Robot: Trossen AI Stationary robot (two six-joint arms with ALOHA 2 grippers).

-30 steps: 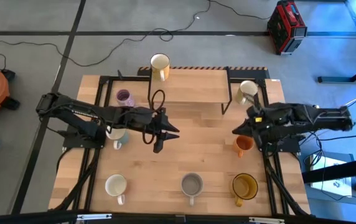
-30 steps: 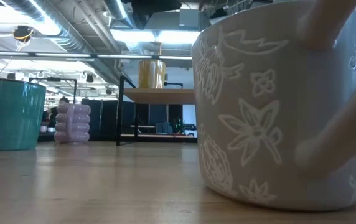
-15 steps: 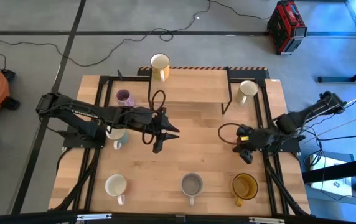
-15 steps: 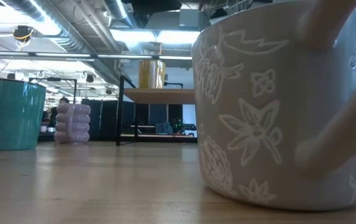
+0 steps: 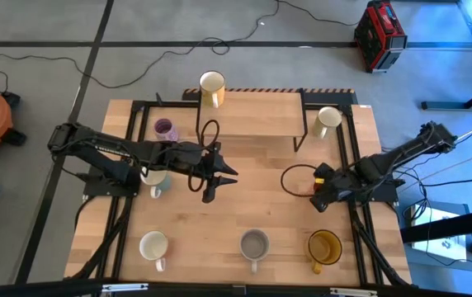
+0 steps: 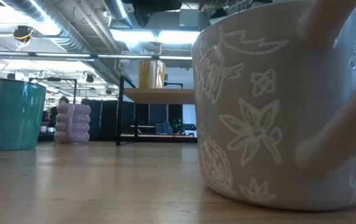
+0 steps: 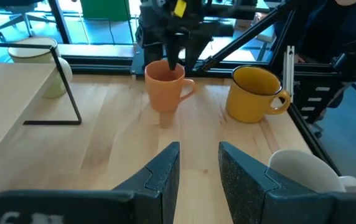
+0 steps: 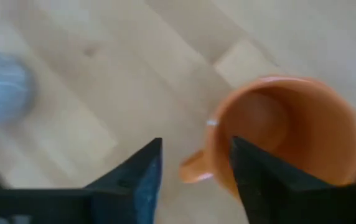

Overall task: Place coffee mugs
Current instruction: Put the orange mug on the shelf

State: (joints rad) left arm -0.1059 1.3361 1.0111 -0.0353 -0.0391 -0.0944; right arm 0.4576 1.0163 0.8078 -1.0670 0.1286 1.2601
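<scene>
High view shows my right pincer [image 5: 322,194] over the orange mug [image 7: 165,85] near the worktop's right edge; its fingers stand parted, one on each side of the rim, though I cannot tell if they touch it. My left pincer [image 5: 219,177] hangs mid-worktop, fingers narrowly apart, holding nothing. Along the front edge stand a white mug [image 5: 153,245], a grey mug [image 5: 254,244] and an amber mug [image 5: 324,247]. A teal mug [image 5: 155,180] sits under my left arm, a lilac mug [image 5: 164,129] behind it. On the rear shelf [image 5: 252,115] stands a yellow mug [image 5: 211,86]; a cream mug [image 5: 328,120] sits by the right rear corner.
</scene>
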